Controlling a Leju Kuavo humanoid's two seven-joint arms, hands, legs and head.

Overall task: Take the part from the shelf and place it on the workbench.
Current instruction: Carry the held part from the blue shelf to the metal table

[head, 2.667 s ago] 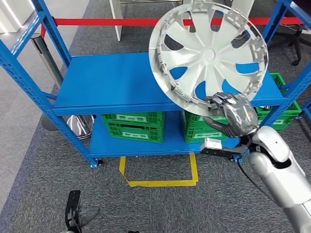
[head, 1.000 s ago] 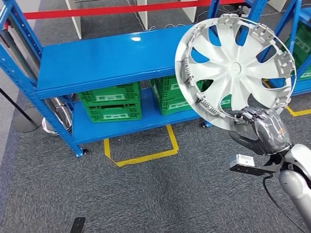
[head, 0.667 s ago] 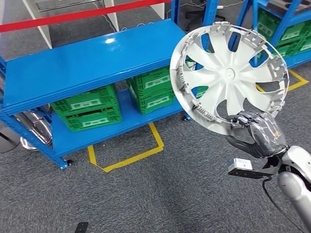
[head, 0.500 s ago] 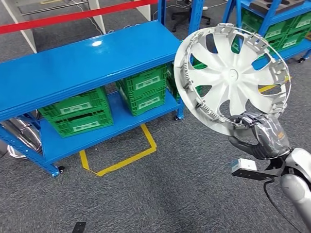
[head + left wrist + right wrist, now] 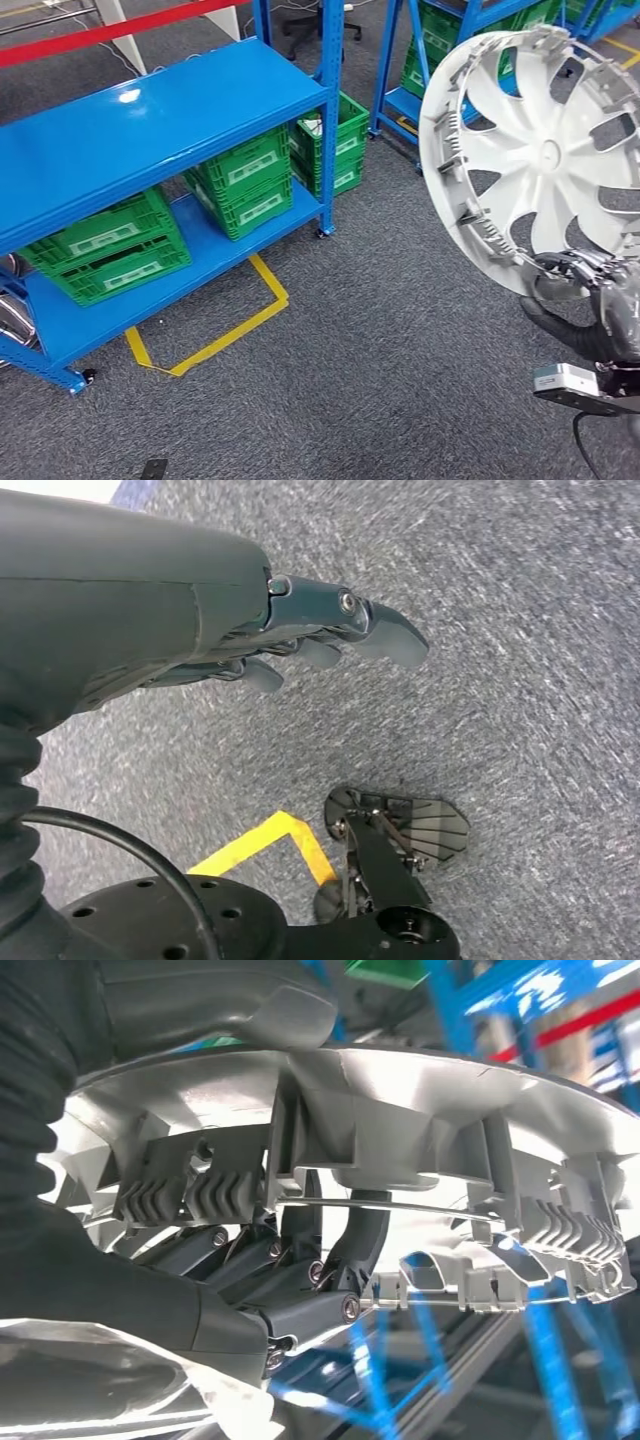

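A silver wheel cover (image 5: 540,160) stands tilted at the far right, its lower rim grasped by the right hand (image 5: 596,310). The left hand (image 5: 332,640) hangs released over grey carpet. A blue shelf (image 5: 151,120) sits far left, with open floor (image 5: 362,350) between.

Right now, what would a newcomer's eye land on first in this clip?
The big silver wheel cover, held up at the right by the right hand gripping its lower rim. Next, the blue shelf at left, with green crates on its lower level.
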